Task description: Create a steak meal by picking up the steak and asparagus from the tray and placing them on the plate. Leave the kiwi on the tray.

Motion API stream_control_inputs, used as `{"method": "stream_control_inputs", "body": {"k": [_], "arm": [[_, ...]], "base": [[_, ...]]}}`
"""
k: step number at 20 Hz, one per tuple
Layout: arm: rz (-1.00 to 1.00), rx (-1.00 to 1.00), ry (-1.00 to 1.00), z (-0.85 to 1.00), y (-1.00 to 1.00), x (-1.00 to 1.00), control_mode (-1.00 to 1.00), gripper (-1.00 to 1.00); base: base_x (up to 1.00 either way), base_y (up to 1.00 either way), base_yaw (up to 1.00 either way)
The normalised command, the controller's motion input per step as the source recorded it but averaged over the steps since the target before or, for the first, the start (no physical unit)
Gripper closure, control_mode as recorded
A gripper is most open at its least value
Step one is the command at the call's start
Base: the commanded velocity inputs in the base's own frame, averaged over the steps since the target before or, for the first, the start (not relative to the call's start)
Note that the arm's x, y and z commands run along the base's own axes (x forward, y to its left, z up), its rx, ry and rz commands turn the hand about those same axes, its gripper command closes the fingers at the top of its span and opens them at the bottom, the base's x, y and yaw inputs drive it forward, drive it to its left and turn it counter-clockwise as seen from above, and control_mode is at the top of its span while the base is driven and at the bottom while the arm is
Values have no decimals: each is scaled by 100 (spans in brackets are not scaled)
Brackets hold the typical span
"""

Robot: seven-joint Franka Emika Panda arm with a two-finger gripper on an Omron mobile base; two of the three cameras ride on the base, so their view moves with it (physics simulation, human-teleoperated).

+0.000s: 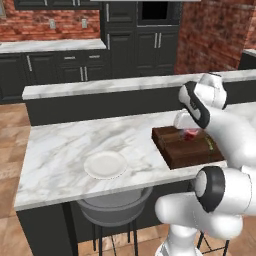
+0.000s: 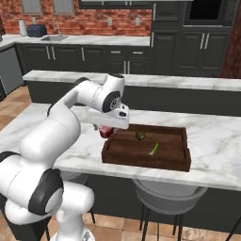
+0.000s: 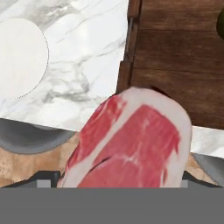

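gripper (image 2: 106,131) clamped on the steak (image 3: 131,140), held above the tray's (image 2: 141,162) left end. hand view alone shows the marbled cut face filling the grip. right base view shows the kiwi (image 2: 140,136) and the asparagus (image 2: 154,149), its stalk lying diagonally; left base view shows the plate (image 1: 105,164) on the counter.

Pretty standard white arm (image 2: 61,122) here: chunky rounded glossy shells with dark grey, almost black, bands at the joints. At 7 o'clock in the right base view there's a fat white segment capped by a dark ring. The hand is a flat white block, no cables but some dark markings I can make out.
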Motion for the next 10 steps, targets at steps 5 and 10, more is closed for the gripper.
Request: {"method": "stream_control_inputs", "body": {"k": [5,10], "arm": [[0,0,-1,1,100,-29,-100,100],[0,0,0,0,100,-13,-100,100]], "base": [[0,0,0],[0,0,0]]}}
